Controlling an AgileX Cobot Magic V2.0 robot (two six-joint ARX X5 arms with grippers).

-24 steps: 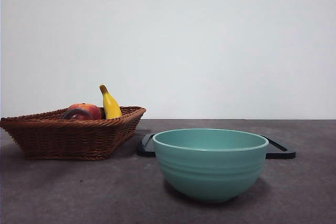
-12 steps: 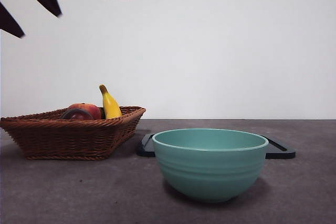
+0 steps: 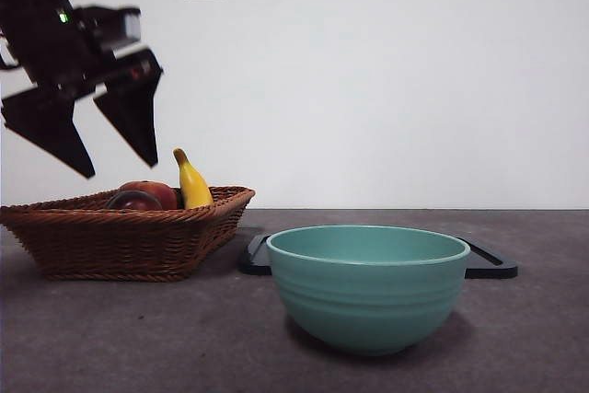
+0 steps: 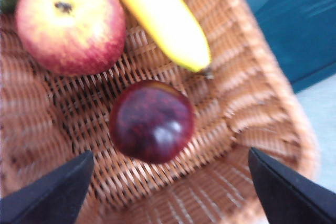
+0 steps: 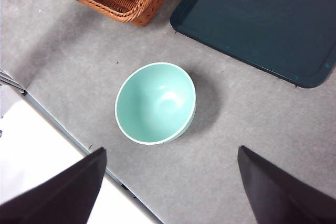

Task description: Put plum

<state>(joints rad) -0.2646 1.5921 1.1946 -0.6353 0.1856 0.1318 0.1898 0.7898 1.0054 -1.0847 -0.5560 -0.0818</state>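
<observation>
While basket holds plum, bowl apart

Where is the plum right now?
The plum lies in the wicker basket at the table's left in the front view, beside the red-yellow apple and the banana, under the open left pincer.

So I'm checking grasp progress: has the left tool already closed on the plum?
No: in the left wrist view the left tool is wide open above the plum, which lies untouched in the basket.
</observation>
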